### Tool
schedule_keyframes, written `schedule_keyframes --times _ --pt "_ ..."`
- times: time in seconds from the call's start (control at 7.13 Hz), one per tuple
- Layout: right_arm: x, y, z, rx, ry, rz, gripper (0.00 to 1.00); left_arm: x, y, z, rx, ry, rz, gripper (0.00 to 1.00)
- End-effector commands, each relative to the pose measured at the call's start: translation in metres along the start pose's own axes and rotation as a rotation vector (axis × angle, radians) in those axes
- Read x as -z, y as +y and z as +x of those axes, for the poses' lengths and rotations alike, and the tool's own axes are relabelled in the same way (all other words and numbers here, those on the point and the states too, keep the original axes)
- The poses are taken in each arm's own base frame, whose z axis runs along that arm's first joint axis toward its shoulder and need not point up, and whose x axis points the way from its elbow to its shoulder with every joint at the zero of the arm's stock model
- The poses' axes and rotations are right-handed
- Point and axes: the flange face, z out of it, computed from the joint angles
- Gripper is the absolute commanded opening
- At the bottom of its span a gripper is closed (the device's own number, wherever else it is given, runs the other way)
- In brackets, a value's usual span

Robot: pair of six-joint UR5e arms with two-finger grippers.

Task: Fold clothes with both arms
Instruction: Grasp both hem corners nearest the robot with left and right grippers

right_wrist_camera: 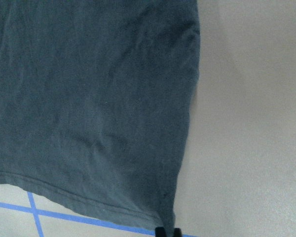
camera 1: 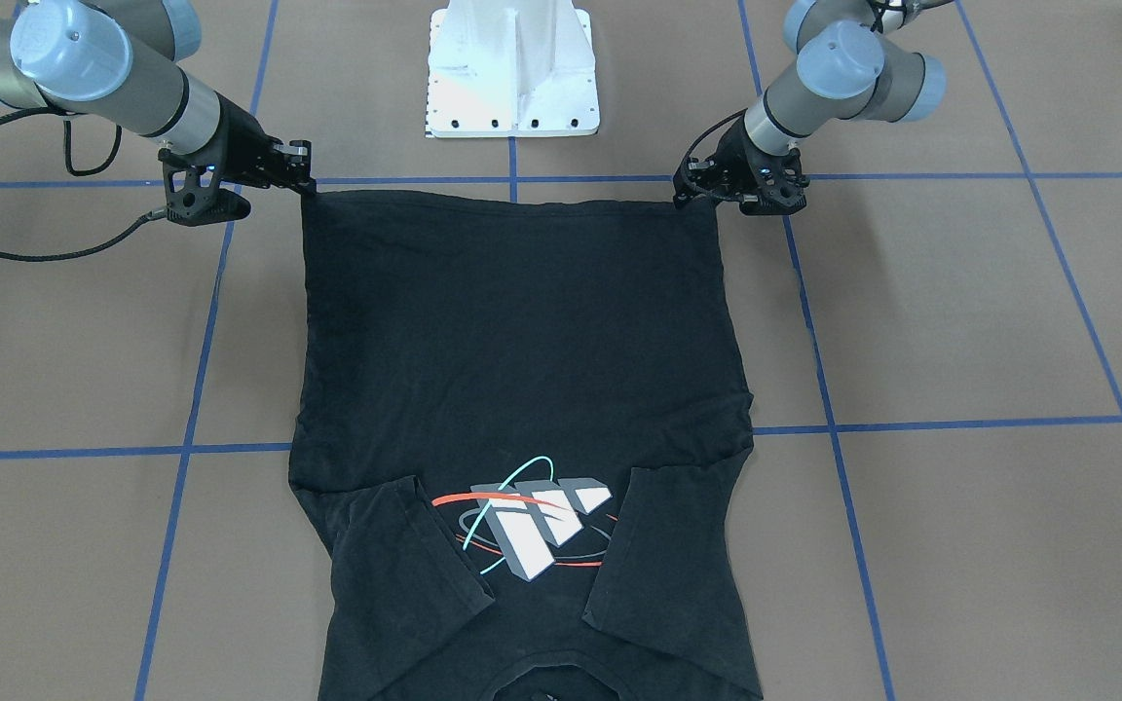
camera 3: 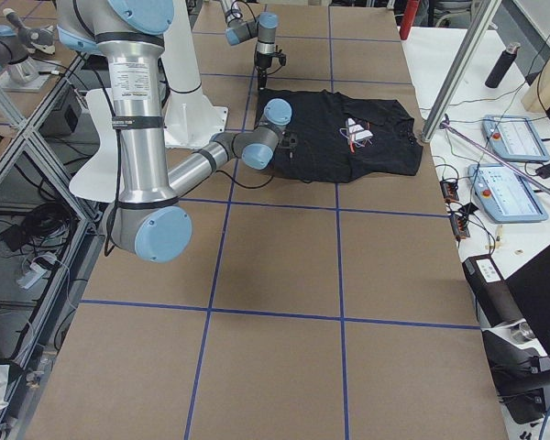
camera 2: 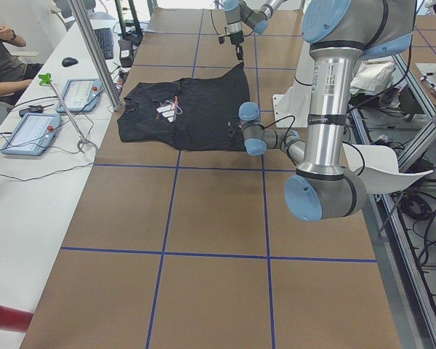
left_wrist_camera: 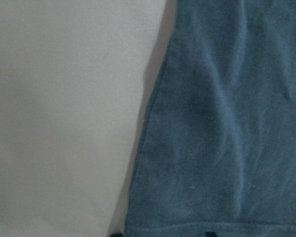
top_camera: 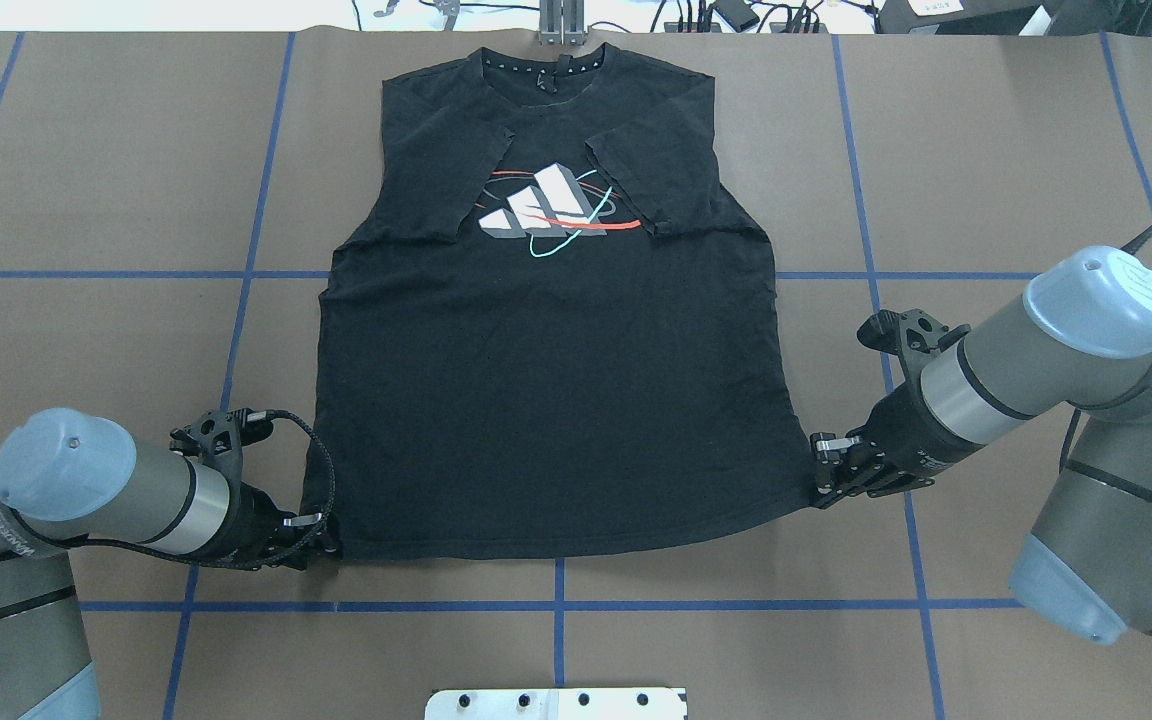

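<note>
The left pincer (top_camera: pixel 321 540) sits low at the near-left hem corner of the black T-shirt (top_camera: pixel 556 400). Its tips meet the cloth, but they are still apart, closing and not yet pinched on it. The shirt lies flat except for its raised near-right hem corner, logo (top_camera: pixel 546 200) up, collar at the far edge, and both sleeves are turned in over the chest. At the near-right hem corner the right pincer (top_camera: pixel 818 478) appears clamped on the fabric, its tips together on the very corner in its wrist view. The hem curves up to the raised right corner. The step in hand looks like gripping the hem for the lengthwise fold. The next move probably calls for a firm left hold, then raising both corners level and carrying them together toward the collar.
</note>
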Motion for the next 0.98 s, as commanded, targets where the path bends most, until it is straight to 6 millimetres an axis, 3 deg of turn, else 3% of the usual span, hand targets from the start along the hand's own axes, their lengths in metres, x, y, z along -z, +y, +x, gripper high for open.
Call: schedule_keyframes --times 0.0,0.42,0.7,0.84 --pt "-0.001 0.000 0.001 -0.001 0.001 -0.001 0.00 0.010 0.002 0.007 0.004 -0.002 0.002 0.00" --pt "0.000 0.001 0.000 0.001 -0.001 -0.001 0.00 0.019 0.003 0.013 0.011 -0.006 0.007 0.00" --pt "0.011 0.007 -0.001 0.006 -0.012 0.007 0.00 0.043 0.008 0.019 -0.001 0.028 0.012 0.00" --pt "0.019 0.020 0.005 0.008 -0.019 -0.016 0.00 0.057 0.016 0.017 -0.015 0.042 0.006 0.00"
